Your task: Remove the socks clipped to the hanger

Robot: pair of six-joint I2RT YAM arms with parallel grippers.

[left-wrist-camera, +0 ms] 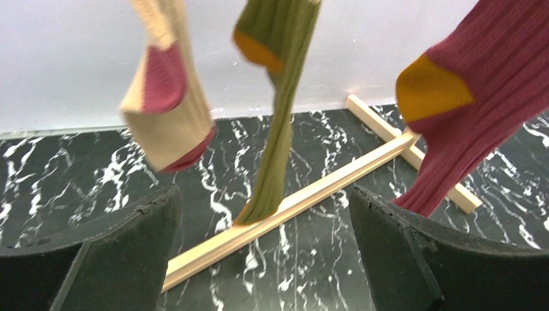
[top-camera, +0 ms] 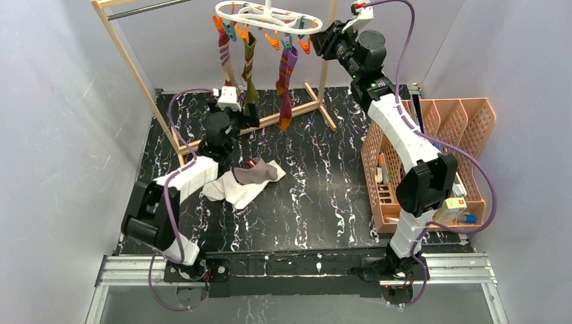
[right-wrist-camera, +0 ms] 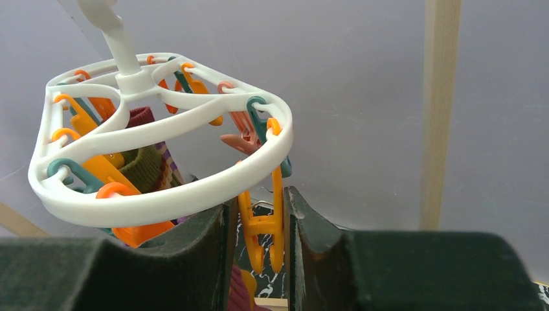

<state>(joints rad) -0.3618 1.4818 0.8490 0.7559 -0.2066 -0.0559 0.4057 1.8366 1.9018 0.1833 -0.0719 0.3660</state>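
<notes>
Three socks hang clipped to the hanger, high at the back of the rack: a tan one, an olive one and a maroon one. A pile of loose socks lies on the table near the left arm, so the job looks partly done.

The right gripper is raised to the hanger's rim, its jaws clenched on an orange peg. That is probably to squeeze the clip open or steady the hanger. Whether that peg carries a sock I cannot tell.

The left gripper sits in front of the hanging toes with its jaws spread wide and nothing in them. The olive sock dangles beyond the gap, apart from both fingers. It seems placed to take hold of a sock and pull it down.
</notes>
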